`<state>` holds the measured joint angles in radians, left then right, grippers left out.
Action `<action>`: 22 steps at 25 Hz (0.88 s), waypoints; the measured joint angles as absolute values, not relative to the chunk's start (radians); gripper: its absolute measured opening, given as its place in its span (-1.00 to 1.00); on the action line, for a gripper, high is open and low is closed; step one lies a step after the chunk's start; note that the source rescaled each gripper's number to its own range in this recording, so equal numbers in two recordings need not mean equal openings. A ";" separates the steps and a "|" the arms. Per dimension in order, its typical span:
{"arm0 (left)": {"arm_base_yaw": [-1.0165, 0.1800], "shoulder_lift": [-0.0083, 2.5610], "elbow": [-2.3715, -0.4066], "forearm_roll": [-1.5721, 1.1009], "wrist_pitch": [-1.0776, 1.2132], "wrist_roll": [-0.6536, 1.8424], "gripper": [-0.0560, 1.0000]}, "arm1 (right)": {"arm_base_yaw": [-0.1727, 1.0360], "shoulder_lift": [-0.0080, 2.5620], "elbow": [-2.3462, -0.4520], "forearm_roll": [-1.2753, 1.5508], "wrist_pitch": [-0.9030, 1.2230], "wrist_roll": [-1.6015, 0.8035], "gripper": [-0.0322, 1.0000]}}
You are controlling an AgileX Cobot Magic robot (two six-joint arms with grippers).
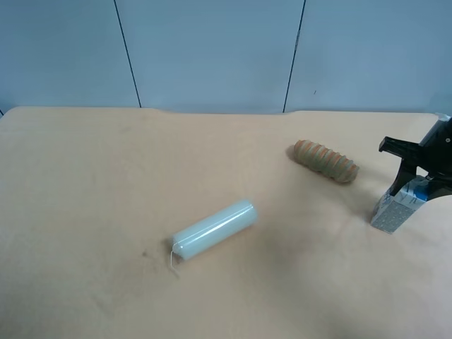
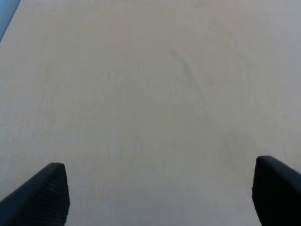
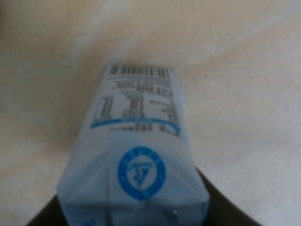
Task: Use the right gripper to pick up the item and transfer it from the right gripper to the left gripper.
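The white milk carton (image 1: 394,210) with blue print stands tilted at the right edge of the exterior high view, its lower end at the tan table. My right gripper (image 1: 412,182) comes in from that edge and is shut on the carton's upper end. In the right wrist view the carton (image 3: 136,136) fills the space between the two black fingers of the gripper (image 3: 136,209), barcode end pointing away. My left gripper (image 2: 160,193) is open and empty over bare table; it does not show in the exterior high view.
A pale green cylinder (image 1: 213,230) lies on its side near the table's middle. A ridged orange-brown roll (image 1: 325,161) lies just left of the carton, further back. The tan table (image 1: 92,198) ends at a blue wall behind.
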<state>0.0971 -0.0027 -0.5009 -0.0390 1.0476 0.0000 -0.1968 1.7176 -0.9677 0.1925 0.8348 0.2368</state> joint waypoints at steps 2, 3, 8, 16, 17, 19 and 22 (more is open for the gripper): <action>0.097 -0.003 -0.501 -0.039 1.048 0.000 0.69 | -0.197 1.718 -0.968 0.202 0.836 0.227 -0.92; 0.097 -0.003 -0.501 -0.039 1.048 0.000 0.69 | -0.197 1.718 -0.968 0.216 0.837 0.215 -0.92; 0.097 -0.003 -0.501 -0.039 1.048 0.000 0.69 | -0.197 1.718 -0.968 0.358 0.869 0.123 -0.93; 0.097 -0.003 -0.501 -0.039 1.048 0.000 0.69 | -0.197 1.718 -0.968 0.618 0.938 -0.054 -0.93; 0.097 -0.003 -0.501 -0.039 1.048 0.000 0.69 | -0.197 1.718 -0.968 0.647 0.949 -0.075 -0.93; 0.097 -0.003 -0.501 -0.039 1.048 0.000 0.69 | -0.197 1.712 -0.968 0.695 0.967 -0.112 -0.93; 0.097 -0.003 -0.501 -0.039 1.048 0.000 0.69 | -0.197 1.685 -0.968 0.769 0.985 -0.163 -0.93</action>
